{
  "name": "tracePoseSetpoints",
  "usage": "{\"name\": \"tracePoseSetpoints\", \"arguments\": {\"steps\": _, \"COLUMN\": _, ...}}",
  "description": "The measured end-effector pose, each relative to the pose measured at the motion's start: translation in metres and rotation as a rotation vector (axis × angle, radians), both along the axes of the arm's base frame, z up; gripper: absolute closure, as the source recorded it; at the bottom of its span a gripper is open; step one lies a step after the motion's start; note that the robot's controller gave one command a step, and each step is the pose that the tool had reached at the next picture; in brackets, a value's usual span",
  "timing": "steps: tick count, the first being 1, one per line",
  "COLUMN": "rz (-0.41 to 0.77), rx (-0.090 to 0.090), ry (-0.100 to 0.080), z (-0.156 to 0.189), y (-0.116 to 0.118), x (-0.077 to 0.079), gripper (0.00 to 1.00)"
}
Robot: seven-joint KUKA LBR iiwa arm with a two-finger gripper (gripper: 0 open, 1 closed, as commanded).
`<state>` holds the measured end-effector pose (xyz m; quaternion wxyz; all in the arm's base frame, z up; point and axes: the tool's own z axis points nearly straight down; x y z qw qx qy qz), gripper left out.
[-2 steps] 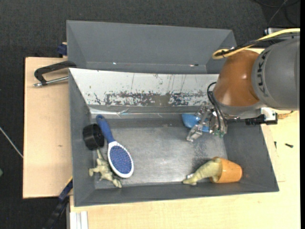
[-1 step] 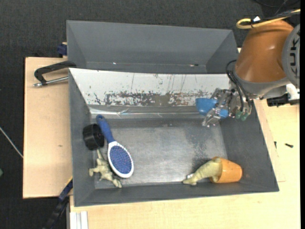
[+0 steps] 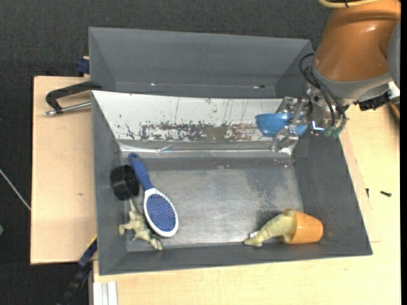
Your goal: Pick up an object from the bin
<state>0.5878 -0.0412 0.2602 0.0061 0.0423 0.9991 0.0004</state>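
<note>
Hanging above the back right corner of the bin [image 3: 191, 62], the tool [image 3: 287, 129] was clenched on a small blue piece [image 3: 271, 122], which stuck out to the left from between its fingers, clear of the floor. On the bin floor, front left, lay a black cap [image 3: 124, 182], a blue brush [image 3: 159, 212] just beside it, and a pale figure [image 3: 138, 227] touching the brush head. Front right lay an orange cup [image 3: 308, 228] on its side, a beige toy [image 3: 272, 231] protruding from its mouth.

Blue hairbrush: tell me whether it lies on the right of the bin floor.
No, the blue hairbrush lies on the left of the bin floor, next to a black cylinder.
</note>
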Motion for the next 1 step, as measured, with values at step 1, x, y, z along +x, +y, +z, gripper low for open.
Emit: {"name": "tracePoseSetpoints", "arguments": {"steps": 1, "rz": -0.192, "rx": 0.001, "ry": 0.012, "z": -0.0185, "y": -0.0173, "x": -0.0314, "gripper": 1.00}}
